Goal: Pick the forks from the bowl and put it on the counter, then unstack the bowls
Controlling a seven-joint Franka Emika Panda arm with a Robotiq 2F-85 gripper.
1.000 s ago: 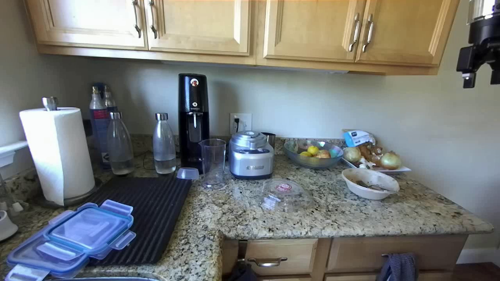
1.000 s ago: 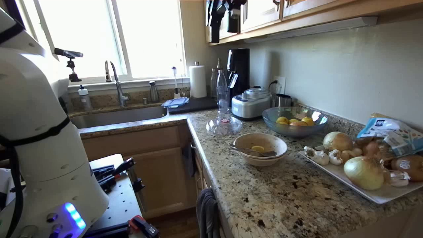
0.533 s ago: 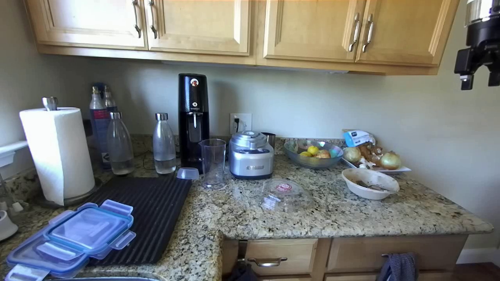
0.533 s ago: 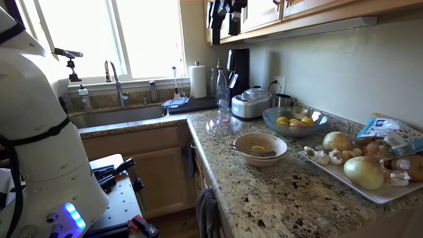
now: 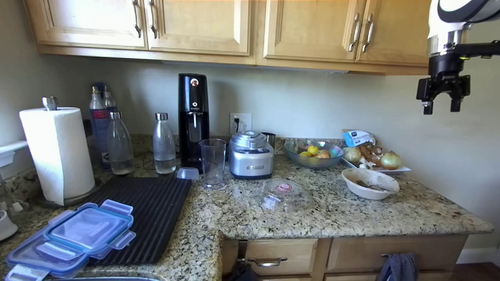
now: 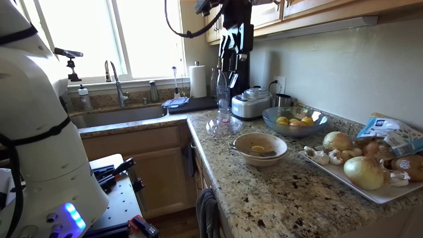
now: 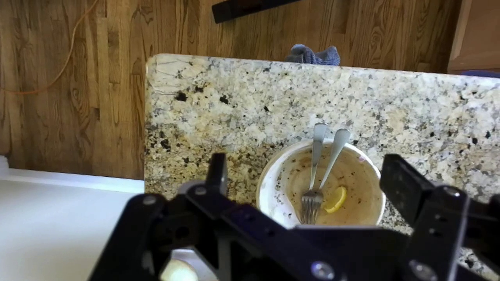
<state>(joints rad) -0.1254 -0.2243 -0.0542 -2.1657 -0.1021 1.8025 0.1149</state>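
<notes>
The gripper (image 5: 441, 106) hangs high, jaws wide with nothing between, probably to straddle the forks (image 7: 311, 200). These lie in the upper of two stacked bowls (image 6: 274, 142), handles (image 7: 319, 134) propped over the rim toward the near edge of the bench (image 6: 284, 195), seemingly easy to pinch.

Below the wide-spread tool (image 7: 305, 166), a bowl (image 7: 356, 175) on the counter (image 7: 238, 113) holds two forks (image 7: 311, 198) and a lemon wedge (image 7: 336, 200).

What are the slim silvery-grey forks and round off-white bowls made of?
Slim silvery-grey metal forks: probably stainless steel, satin finish, judging by their soft grey gleam. Round off-white bowls: perhaps glazed ceramic, judging by their opaque, smooth-looking outside; plastic is possible too.
</notes>
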